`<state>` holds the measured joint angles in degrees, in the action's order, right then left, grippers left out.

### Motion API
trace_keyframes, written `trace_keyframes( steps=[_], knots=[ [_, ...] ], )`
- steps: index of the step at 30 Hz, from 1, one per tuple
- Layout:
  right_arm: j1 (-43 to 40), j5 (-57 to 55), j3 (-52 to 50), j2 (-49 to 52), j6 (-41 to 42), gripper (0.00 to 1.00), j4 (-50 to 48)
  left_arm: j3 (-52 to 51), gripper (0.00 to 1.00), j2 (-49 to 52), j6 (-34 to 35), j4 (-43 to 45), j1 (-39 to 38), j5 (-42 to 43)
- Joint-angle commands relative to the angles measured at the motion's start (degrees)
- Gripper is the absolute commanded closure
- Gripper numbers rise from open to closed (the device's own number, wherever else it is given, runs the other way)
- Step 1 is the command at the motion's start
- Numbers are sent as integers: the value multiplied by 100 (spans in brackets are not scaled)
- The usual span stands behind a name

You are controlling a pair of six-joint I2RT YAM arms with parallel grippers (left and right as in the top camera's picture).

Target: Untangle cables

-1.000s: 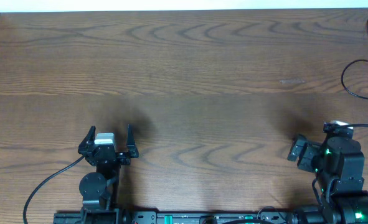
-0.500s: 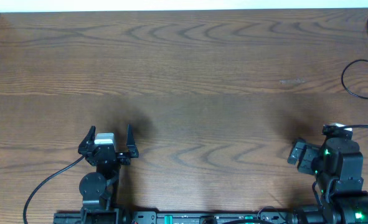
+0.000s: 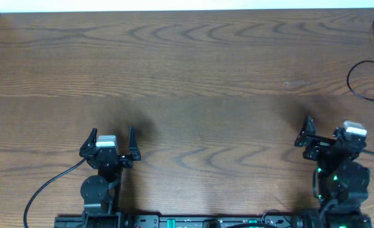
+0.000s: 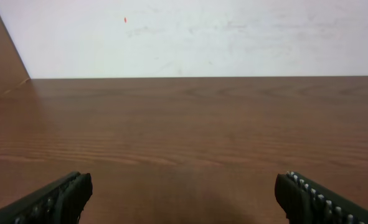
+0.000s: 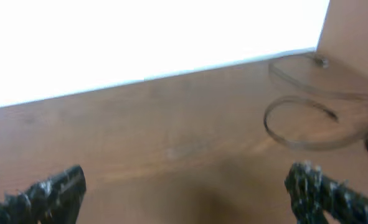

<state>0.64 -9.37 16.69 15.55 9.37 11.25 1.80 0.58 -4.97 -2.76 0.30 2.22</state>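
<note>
Cables (image 3: 349,79) lie at the far right edge of the table (image 3: 187,63), as a thin black loop that runs out of the overhead view. The right wrist view shows them blurred, as one or two loops ahead and to the right. I cannot pick out a white cord or tell whether the strands cross.

Both grippers are empty, with jaws spread wide. The left gripper (image 3: 111,133) sits near the front edge, well apart from the loops. The right gripper (image 3: 331,132) is nearer but touches nothing.

A thin cord lying flat on wood may slip from between the fingers. A grasp where strands overlap could pinch both and draw any tangle tighter. A pull toward the right could drag the cord off the table. The left arm faces a long reach across.
</note>
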Motion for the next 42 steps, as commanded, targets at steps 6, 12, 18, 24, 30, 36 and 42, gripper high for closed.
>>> trace_keyframes(
  steps=[6, 12, 18, 24, 30, 36, 42],
  knots=[
    [-337, 503, -1099, -763, -247, 1, -907, -157, 2, -31, -79, -122, -7, -140],
    [-372, 505, -1469, -1134, -691, 1, -1193, -157, 2, -31, -76, -122, -7, -140],
    [-372, 544, -1639, -1224, -693, 1, -1279, -157, 2, -31, -76, -122, -7, -140],
    [-372, 553, -1639, -1231, -817, 1, -846, -157, 2, -28, -79, -122, -7, -140],
    [-372, 693, -1639, -1231, -1123, 1, -706, -157, 2, 2, -79, -122, -7, -140],
    [-372, 699, -1639, -1228, -1178, 1, -695, -157, 2, 2, -76, -122, -7, -140],
    [-372, 691, -1639, -1228, -1060, 1, -697, -157, 2, 2, -79, -122, -7, -140]
  ],
)
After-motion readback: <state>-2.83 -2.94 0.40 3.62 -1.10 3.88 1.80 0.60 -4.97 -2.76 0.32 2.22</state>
